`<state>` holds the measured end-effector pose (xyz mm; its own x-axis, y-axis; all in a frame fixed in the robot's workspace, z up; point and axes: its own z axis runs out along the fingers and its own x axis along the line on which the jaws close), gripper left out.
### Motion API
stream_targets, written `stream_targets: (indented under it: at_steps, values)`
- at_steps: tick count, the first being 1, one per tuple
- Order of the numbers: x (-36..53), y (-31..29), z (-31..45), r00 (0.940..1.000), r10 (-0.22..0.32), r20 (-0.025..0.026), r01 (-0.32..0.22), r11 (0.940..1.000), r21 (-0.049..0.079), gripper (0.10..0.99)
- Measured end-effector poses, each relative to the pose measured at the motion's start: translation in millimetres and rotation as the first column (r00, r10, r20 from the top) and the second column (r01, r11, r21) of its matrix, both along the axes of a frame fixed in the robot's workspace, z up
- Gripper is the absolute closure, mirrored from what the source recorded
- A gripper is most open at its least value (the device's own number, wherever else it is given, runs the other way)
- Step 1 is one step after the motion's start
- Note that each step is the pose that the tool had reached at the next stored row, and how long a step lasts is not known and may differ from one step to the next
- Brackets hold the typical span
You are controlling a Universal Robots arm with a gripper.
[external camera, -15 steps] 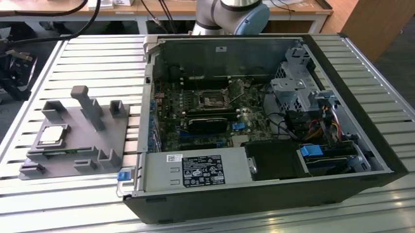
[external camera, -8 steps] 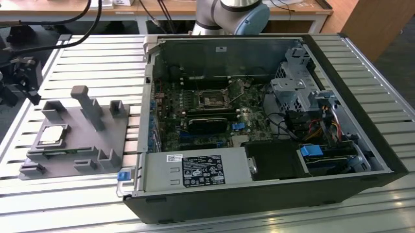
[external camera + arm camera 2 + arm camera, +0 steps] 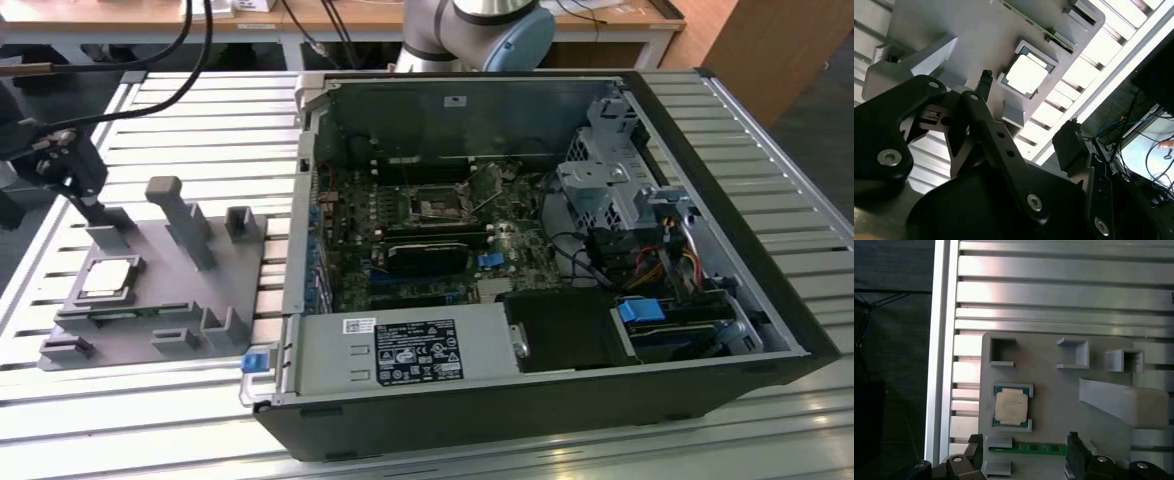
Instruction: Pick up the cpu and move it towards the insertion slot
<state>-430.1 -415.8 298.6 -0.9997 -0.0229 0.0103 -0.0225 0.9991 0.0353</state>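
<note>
In the exterior view I'm watching the gripper (image 3: 83, 195) hanging over the grey fixture block (image 3: 160, 290) where the cpu (image 3: 110, 280) is lying in its pocket, well apart from the insertion slot (image 3: 437, 205) inside the computer case (image 3: 534, 420), though its fingertips are proving hard to make out here. In the second wrist view the gripper's own dark body is hiding part of the block, with the cpu (image 3: 1026, 74) sitting untouched beyond it. In the first wrist view the fingers (image 3: 1074, 447) are standing wide apart with nothing between them, partly cut off, so I'm judging it best to centre them across the cpu (image 3: 1011, 406) and descend square before closing.
</note>
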Motion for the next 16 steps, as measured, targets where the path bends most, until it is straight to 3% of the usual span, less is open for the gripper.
stream_targets:
  at_steps: [16]
  values:
    - [-0.3, -2.6, -22.6, 1.0, 0.0, -0.0015, 0.0, 1.0, 0.0, 0.325]
